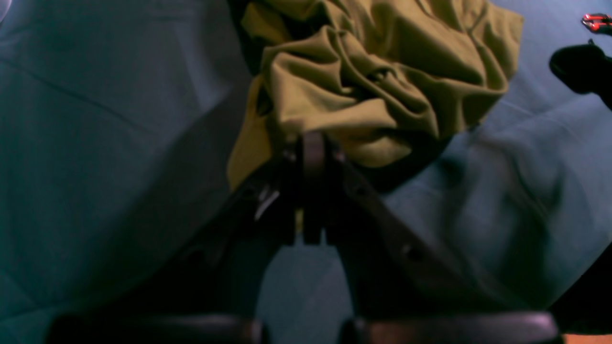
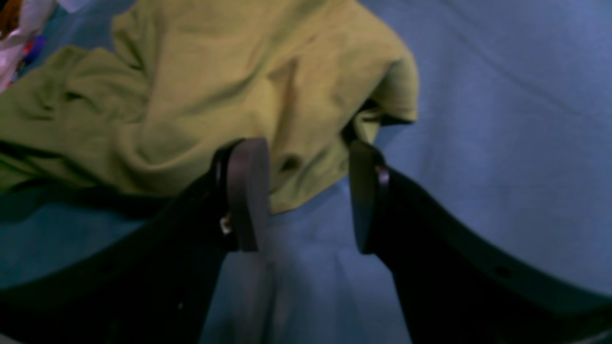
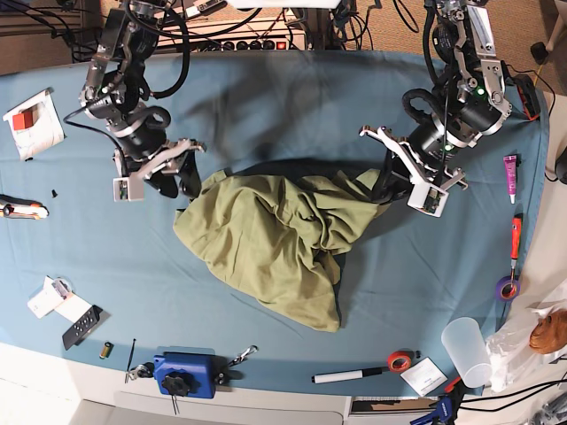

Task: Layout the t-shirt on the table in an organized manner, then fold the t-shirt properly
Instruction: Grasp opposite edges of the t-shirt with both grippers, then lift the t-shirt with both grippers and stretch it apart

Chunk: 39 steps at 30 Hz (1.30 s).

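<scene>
left claw (image 1: pixel 313 143) clamped on t-shirt (image 3: pixel 275 239) edge | right claw (image 2: pixel 306 191) wide, nothing held, hem just beyond its jaws | shirt crumpled on surface (image 3: pixel 266 106), between both arms

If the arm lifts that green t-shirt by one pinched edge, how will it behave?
The t-shirt lies crumpled in deep folds, so it will likely hang floppy and stretch downward. It looks light. The left gripper, shut on its edge, may drag the heap across the table.

no text that can be read in any view, small papers and cards on the table (image 3: pixel 266 88) too small and blurred, no brand seen
</scene>
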Available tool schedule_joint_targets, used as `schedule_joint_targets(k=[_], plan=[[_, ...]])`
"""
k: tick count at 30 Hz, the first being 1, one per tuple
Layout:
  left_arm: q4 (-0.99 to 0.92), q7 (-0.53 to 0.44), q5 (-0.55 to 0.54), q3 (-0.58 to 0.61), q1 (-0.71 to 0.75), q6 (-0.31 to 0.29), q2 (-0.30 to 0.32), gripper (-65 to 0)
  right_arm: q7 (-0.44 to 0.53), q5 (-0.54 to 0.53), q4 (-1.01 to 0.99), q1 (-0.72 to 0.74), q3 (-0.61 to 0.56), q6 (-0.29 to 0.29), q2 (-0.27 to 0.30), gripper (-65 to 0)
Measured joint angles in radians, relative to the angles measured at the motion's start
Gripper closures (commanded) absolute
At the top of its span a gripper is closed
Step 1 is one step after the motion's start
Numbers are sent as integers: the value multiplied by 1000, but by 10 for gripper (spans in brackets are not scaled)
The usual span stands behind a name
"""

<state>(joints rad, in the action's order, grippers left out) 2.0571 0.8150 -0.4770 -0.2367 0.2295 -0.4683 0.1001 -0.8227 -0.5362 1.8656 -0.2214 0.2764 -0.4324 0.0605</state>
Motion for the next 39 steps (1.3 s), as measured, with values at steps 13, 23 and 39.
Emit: schedule_joint_targets(k=[13,23,39], plan=[[0,0,0,0,0,0,0,0,-11,-92,-243,114,-3,-89,0,-273],[0,0,0,0,0,0,0,0,-14,-81,-245,138,-79,-100,-8,-229],[0,0,-48,0,61,3,0,0,-78,-124,74,152,45,-111,3,0]])
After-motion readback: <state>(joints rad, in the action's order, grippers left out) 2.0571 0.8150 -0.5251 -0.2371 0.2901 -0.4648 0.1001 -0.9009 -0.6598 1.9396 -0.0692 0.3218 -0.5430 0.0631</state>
